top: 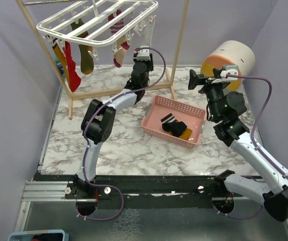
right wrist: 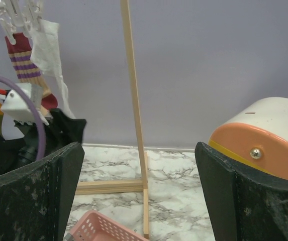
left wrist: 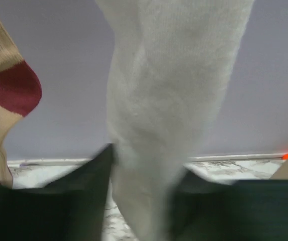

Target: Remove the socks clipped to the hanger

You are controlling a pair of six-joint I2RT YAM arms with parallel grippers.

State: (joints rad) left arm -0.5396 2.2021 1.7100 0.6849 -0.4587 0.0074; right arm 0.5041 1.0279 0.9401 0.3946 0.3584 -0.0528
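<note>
One white fabric sock (left wrist: 174, 100) pinched under a white plastic bar hanger (top: 98, 20).
Left gripper (left wrist: 142, 175) reaches up, closing on it; right gripper (right wrist: 139, 150) hovers aside, spread wide.

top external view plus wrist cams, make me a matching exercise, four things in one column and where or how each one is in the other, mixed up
Column 1
1. white sock
2. red sock
3. black socks
4. right tool

Column 2
a. lying in the pink basket
b. open, holding nothing
c. between the fingers of the left tool
d. hanging from the left part of the hanger

Pairs: 1-c, 2-d, 3-a, 4-b
</note>
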